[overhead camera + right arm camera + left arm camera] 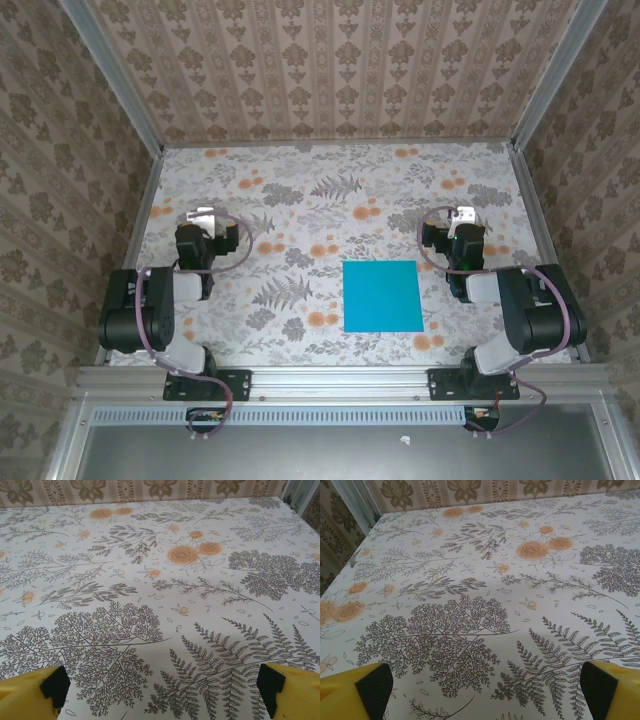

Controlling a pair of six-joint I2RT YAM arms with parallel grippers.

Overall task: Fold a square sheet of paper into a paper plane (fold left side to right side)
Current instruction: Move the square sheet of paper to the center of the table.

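Note:
The square sheet of paper (382,295), bright cyan-blue and flat, lies on the floral tabletop near the front edge, right of centre. My left gripper (203,216) rests folded back at the left, well away from the sheet, and it is open. In the left wrist view its yellow fingers (357,692) stand wide apart with only tablecloth between them (485,692). My right gripper (462,217) sits just right of and beyond the sheet, open too. Bare cloth fills the wide gap (162,692) between its fingertips (287,690) in the right wrist view.
The table (330,190) is covered in a fern-and-rose cloth and boxed in by patterned walls with aluminium posts (120,90) at the back corners. A metal rail (330,378) runs along the near edge, carrying both arm bases.

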